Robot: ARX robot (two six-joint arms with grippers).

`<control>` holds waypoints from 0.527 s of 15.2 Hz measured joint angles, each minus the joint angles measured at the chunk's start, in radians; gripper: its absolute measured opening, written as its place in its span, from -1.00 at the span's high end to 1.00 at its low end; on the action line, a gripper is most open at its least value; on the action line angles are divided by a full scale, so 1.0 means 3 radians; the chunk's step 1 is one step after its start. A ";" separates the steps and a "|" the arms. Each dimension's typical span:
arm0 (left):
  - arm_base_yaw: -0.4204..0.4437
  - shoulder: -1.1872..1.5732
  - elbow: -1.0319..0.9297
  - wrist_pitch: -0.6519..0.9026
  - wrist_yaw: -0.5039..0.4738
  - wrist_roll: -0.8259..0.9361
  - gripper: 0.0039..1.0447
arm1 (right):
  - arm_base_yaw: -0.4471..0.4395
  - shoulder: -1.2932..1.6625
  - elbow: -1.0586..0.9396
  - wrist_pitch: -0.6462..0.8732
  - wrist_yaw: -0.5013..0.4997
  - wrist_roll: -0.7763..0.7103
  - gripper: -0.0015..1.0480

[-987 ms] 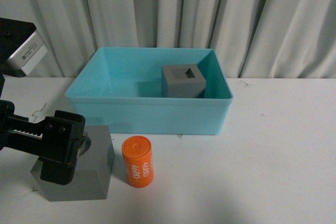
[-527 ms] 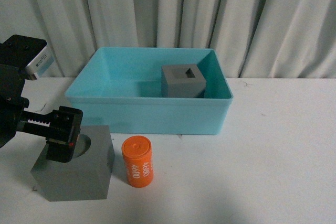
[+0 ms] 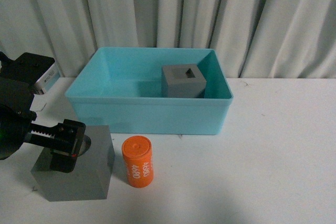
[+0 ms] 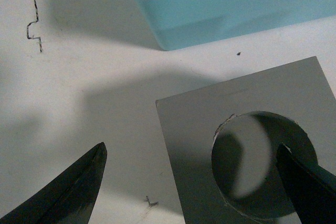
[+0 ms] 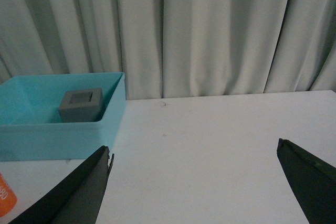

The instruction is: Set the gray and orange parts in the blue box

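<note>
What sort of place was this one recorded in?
Most likely a lab-style robot test bench: a white table, a pale curtain backdrop, and only staged props, a turquoise bin holding a square-recess cube, with a round-recess cube and a numbered orange cylinder in front of it.

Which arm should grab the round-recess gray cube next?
Left. The left gripper, open, hangs over the round-recess cube, one finger at the recess, the other outside the cube's edge. The right gripper, also open, faces the table away from it.
</note>
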 joint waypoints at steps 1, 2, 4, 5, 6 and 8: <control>0.0010 0.0055 0.0036 0.0019 0.0001 0.0013 -0.88 | 0.0000 0.0000 0.0000 0.0000 -0.0001 0.0000 -0.87; 0.0015 0.0120 0.0090 0.0036 0.0000 0.0018 -0.88 | 0.0000 0.0000 0.0000 0.0000 0.0000 0.0000 -0.87; 0.0036 0.0216 0.0140 0.0048 0.0001 0.0051 -0.88 | 0.0000 0.0000 0.0000 0.0000 0.0000 0.0000 -0.87; 0.0038 0.0230 0.0141 0.0048 0.0004 0.0070 -0.88 | 0.0000 0.0000 0.0000 0.0000 -0.0001 0.0000 -0.87; 0.0050 0.0239 0.0142 0.0047 0.0018 0.0076 -0.82 | 0.0000 0.0000 0.0000 0.0000 0.0000 0.0000 -0.87; 0.0053 0.0251 0.0142 0.0045 0.0031 0.0076 -0.44 | 0.0000 0.0000 0.0000 0.0000 -0.0001 0.0000 -0.87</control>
